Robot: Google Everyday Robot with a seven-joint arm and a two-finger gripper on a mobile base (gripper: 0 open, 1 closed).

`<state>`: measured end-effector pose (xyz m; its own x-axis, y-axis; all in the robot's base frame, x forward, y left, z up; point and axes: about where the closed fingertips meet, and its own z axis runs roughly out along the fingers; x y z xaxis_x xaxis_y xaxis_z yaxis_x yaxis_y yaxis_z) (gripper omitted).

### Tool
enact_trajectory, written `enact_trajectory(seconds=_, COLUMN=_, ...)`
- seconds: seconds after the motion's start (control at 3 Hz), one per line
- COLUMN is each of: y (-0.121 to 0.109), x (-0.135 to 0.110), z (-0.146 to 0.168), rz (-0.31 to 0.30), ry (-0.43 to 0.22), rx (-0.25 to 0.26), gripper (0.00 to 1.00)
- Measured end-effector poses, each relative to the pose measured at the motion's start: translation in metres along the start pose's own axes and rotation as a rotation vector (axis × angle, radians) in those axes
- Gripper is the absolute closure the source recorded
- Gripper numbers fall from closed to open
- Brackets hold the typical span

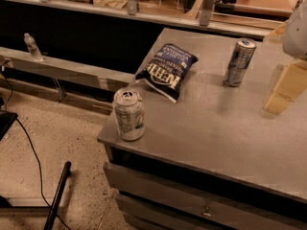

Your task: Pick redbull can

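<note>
The redbull can (239,62) stands upright on the grey metal table (216,128), toward its far right. It is tall and slim, with blue and silver panels and a blue tab on top. My gripper (284,89) hangs at the right edge of the view, cream-coloured below a white arm (297,28). It is well above the tabletop, to the right of the can and slightly nearer the camera, and apart from it. It holds nothing that I can see.
A shorter, wider silver-white can (128,114) stands at the table's front left corner. A dark blue chip bag (165,70) lies between the cans. A water bottle (31,46) stands on a ledge at left. A black pole (57,195) and a cable lie on the floor.
</note>
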<state>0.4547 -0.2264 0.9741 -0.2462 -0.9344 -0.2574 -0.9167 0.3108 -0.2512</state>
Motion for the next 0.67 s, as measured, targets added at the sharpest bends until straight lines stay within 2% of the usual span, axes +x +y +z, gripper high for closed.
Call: enact_trajectory(seconds=0.67, y=-0.082, x=0.019, z=0.025, rz=0.091, ry=-0.059, rx=0.05, gripper=0.0)
